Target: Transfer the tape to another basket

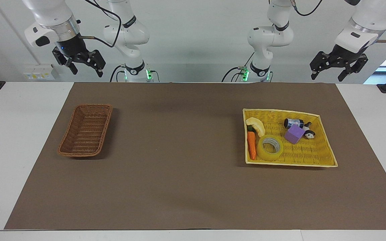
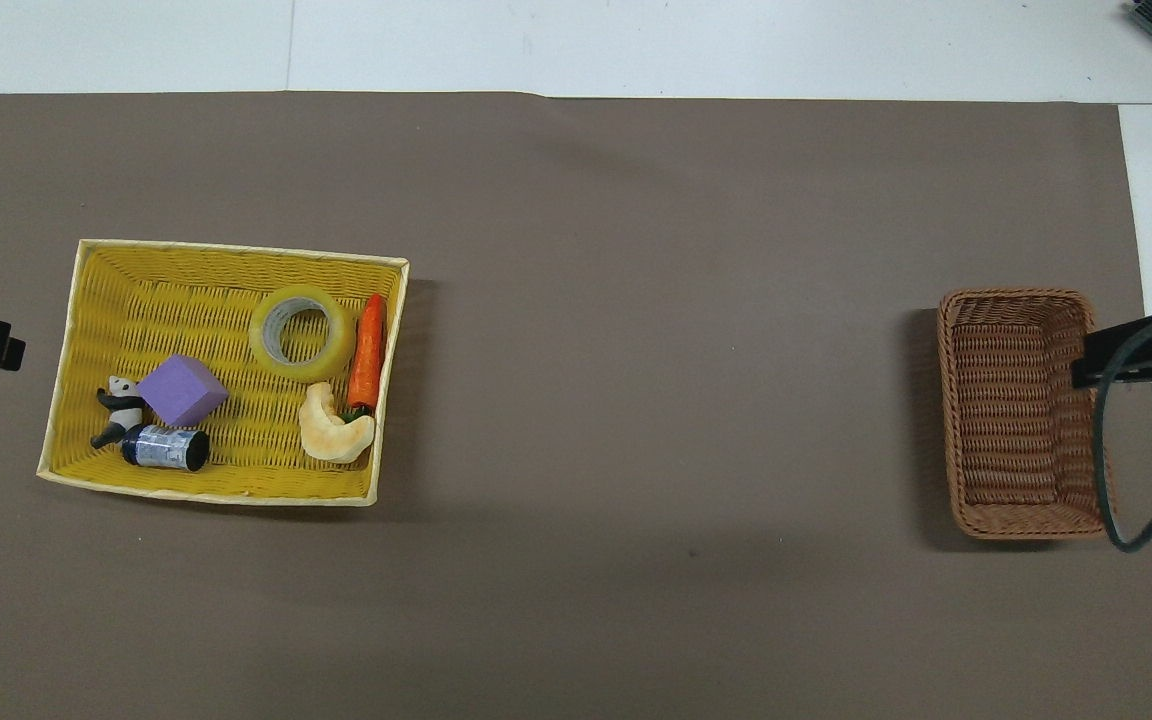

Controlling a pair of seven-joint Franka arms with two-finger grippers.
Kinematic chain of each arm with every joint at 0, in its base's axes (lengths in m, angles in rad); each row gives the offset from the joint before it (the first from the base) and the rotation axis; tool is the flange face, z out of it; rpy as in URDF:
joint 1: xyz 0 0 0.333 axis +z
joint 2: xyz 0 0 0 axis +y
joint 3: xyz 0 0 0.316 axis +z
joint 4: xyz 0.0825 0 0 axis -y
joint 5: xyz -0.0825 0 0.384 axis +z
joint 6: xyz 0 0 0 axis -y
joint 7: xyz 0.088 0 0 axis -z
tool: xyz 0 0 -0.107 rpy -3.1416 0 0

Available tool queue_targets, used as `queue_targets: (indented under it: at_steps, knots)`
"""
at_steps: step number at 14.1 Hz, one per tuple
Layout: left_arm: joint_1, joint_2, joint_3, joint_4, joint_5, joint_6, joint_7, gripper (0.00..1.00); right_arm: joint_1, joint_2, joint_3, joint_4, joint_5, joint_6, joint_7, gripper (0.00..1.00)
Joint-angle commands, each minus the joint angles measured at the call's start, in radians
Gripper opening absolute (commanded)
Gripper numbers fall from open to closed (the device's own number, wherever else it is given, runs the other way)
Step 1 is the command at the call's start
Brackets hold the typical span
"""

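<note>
The tape (image 1: 270, 155) is a translucent yellow roll lying flat in the yellow tray basket (image 1: 310, 152), beside an orange carrot (image 1: 252, 145). It also shows in the overhead view (image 2: 341, 340). The brown wicker basket (image 1: 85, 130) stands empty at the right arm's end of the table and shows in the overhead view (image 2: 1021, 410). My left gripper (image 1: 327, 77) hangs open and empty, high beyond the yellow basket's outer end. My right gripper (image 1: 86, 71) hangs open and empty, high by the brown basket's outer side.
The yellow tray basket (image 2: 186, 290) also holds a purple cube (image 2: 183, 390), a toy panda (image 2: 116, 408), a small dark can (image 2: 166, 448) and a pale curved piece (image 2: 334, 428). A brown mat (image 1: 179, 160) covers the table between the baskets.
</note>
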Motion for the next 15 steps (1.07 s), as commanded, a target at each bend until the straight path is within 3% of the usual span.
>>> queue_targets:
  at_steps: [1,15]
  knots:
    - [0.005,-0.004,-0.002,0.01,-0.012,-0.017,-0.008,1.0,-0.001,-0.019,0.003,-0.022,-0.014,0.007,-0.016,1.0]
    - [0.008,-0.021,0.001,-0.047,-0.012,0.022,-0.006,1.0,0.007,-0.047,0.014,-0.059,-0.014,0.013,0.024,1.0]
